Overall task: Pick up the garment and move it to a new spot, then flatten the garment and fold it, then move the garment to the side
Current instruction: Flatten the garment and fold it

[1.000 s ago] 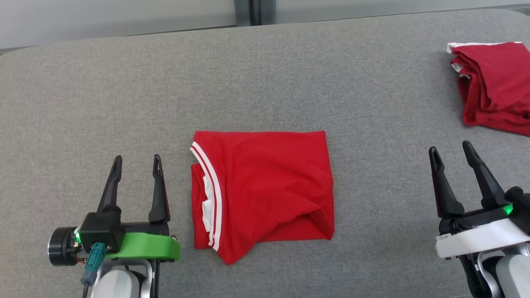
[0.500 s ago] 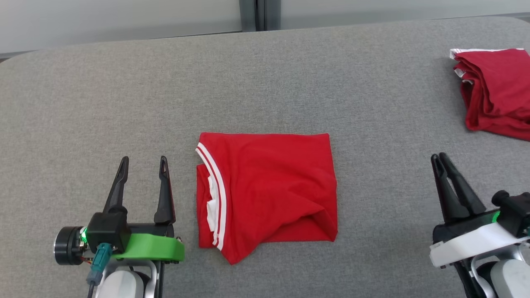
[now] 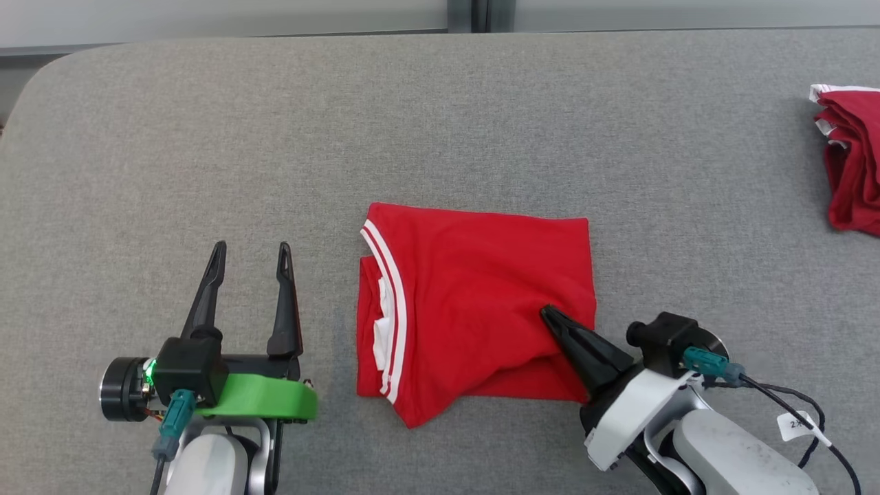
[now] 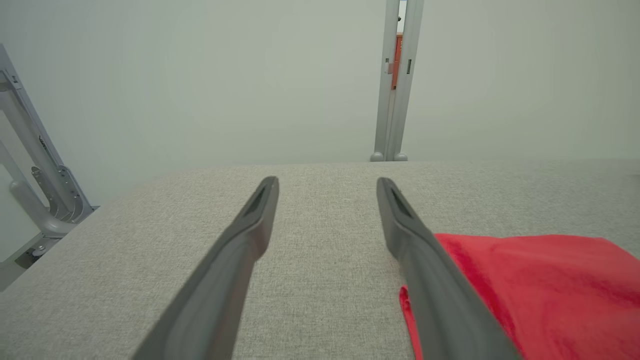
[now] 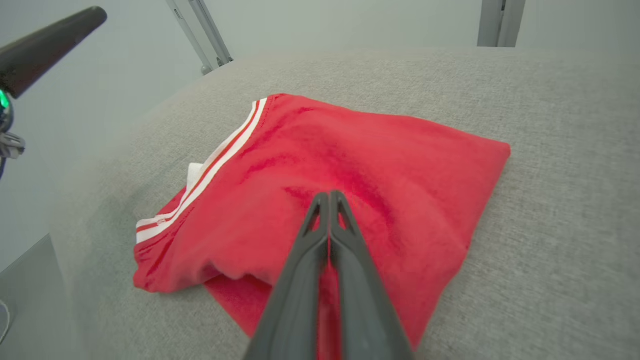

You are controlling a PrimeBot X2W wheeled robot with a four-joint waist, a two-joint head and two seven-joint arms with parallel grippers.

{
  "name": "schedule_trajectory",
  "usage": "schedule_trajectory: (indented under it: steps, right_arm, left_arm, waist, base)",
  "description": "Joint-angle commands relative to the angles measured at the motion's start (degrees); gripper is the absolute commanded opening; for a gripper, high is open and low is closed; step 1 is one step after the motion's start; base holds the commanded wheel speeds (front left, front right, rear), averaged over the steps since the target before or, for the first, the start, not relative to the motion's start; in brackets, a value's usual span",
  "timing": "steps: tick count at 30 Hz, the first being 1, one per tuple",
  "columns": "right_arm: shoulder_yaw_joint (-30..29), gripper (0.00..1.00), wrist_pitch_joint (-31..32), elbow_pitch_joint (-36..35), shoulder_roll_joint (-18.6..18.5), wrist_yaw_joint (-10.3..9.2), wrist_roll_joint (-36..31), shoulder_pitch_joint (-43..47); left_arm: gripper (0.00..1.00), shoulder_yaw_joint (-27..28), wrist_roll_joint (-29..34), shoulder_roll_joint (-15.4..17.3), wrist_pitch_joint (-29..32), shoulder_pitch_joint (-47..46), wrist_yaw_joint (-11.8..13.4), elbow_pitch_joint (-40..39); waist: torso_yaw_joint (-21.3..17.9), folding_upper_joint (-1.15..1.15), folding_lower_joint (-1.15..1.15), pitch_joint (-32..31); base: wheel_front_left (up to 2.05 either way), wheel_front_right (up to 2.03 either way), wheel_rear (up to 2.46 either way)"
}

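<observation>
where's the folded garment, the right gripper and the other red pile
garment (image 3: 474,295): head view, middle of its top layer
right gripper (image 3: 548,315): head view, shut fingertips resting on the garment
red pile (image 3: 852,172): head view, middle of its visible part

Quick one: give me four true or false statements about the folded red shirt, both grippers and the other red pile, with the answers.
1. The left gripper is open, beside the folded garment. True.
2. The right gripper has its fingers spread wide. False: they are shut together, with the tip over the folded garment.
3. The white stripes run along the garment's edge nearest the left gripper. True.
4. A second red garment lies at the far left of the grey surface. False: it lies at the far right.
</observation>
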Motion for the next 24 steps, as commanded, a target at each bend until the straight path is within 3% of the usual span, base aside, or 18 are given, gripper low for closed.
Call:
schedule_trajectory:
  steps: [1, 24]
  right_arm:
    - [1.7, 0.0, -0.6, 1.0, -0.6, -0.05, 1.2, -1.5]
    - [21.2, 0.0, -0.8, 10.3, -2.9, -0.05, 14.1, -10.4]
  left_arm:
    - [1.0, 0.1, 0.3, 0.0, -0.2, -0.7, -0.1, -0.2]
    - [1.0, 0.8, 0.9, -0.6, -0.2, -1.5, -0.3, -0.8]
  waist:
    - [0.4, 0.0, 0.0, 0.2]
    - [0.7, 0.0, 0.0, 1.8]
  base:
    - [0.0, 0.0, 0.0]
    - [0.0, 0.0, 0.0]
